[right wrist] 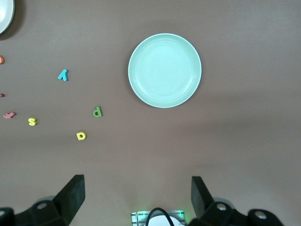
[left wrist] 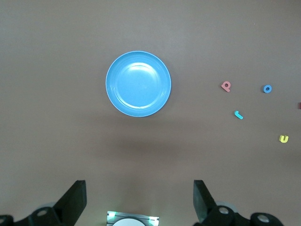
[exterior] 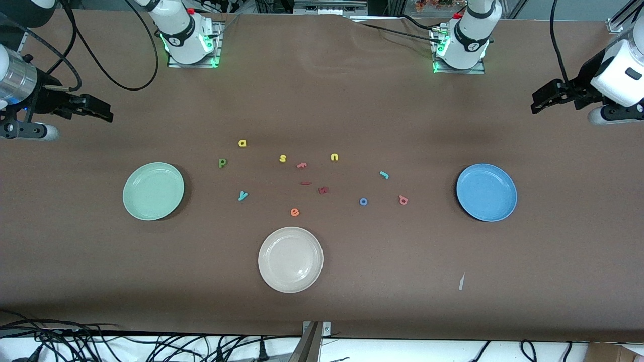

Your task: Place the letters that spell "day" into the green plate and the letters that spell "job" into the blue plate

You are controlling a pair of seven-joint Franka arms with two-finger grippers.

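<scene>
The green plate (exterior: 153, 191) (right wrist: 164, 70) lies toward the right arm's end of the table. The dark green "d" (exterior: 222, 163) (right wrist: 97, 112), yellow "a" (exterior: 242, 143) (right wrist: 81, 136) and teal "y" (exterior: 243, 195) (right wrist: 63, 74) rest on the table beside it. The blue plate (exterior: 486, 192) (left wrist: 138, 84) lies toward the left arm's end, with the teal "j" (exterior: 384, 175) (left wrist: 239, 115), blue "o" (exterior: 363, 201) (left wrist: 267, 88) and coral "b" (exterior: 403, 199) (left wrist: 226, 86) close by. Both plates are empty. My right gripper (exterior: 103, 111) (right wrist: 138, 195) and left gripper (exterior: 541, 100) (left wrist: 139, 197) hang open and empty, high over their own ends of the table.
A cream-white plate (exterior: 291, 259) sits nearer the front camera than the letters. Between the two groups lie a yellow "s" (exterior: 283, 159), a yellow "u" (exterior: 334, 157), an orange "e" (exterior: 295, 212) and dark red letters (exterior: 323, 190). A scrap of paper (exterior: 461, 281) lies near the front edge.
</scene>
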